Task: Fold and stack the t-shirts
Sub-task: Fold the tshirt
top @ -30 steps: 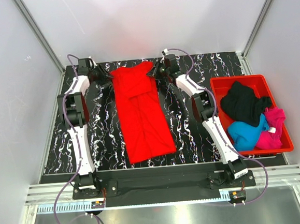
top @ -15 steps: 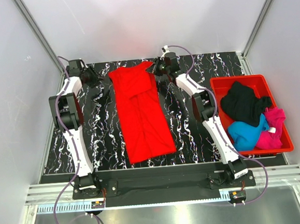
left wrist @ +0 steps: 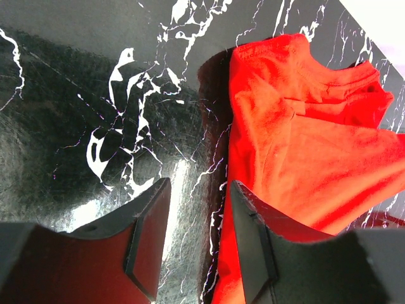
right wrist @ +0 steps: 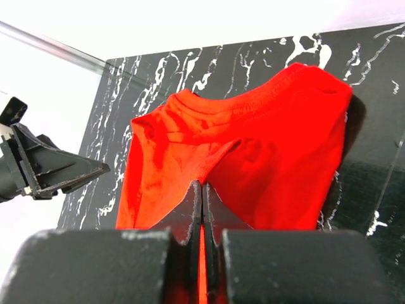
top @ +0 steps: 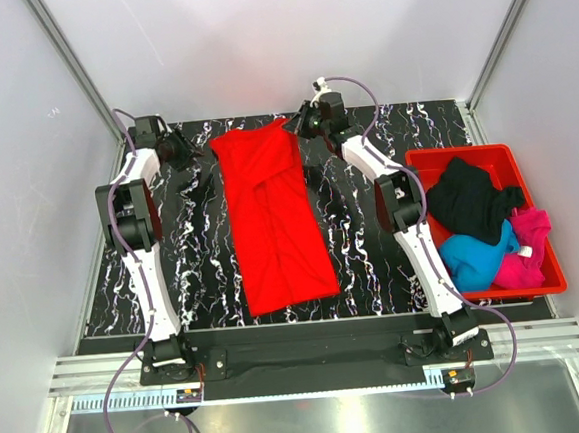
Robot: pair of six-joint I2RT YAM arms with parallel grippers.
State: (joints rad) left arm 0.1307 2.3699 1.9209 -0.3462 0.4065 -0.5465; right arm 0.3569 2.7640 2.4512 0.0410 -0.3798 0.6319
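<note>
A bright red t-shirt point(top: 275, 228) lies lengthwise on the black marbled table point(top: 373, 260), folded narrow, collar end at the far side. My right gripper point(top: 302, 125) point(right wrist: 202, 183) is shut on the cloth at the far right corner, and that edge of the red t-shirt point(right wrist: 266, 139) rises off the table. My left gripper point(top: 190, 150) point(left wrist: 199, 183) stands open just left of the far left corner, with bare table between its fingers. Its right finger overlaps the edge of the red t-shirt point(left wrist: 304, 126) in the left wrist view. Black point(top: 474, 197), blue point(top: 471, 254) and pink point(top: 533, 247) t-shirts lie crumpled together.
The crumpled shirts fill a rigid red bin point(top: 465, 152) at the table's right side. White walls with metal frame posts close in the far, left and right sides. Both arms reach along the shirt's flanks to the far edge.
The left gripper has pulled away leftward from the shirt's far left corner, with nothing in it. The right gripper has closed on the far right corner and lifted it slightly.
</note>
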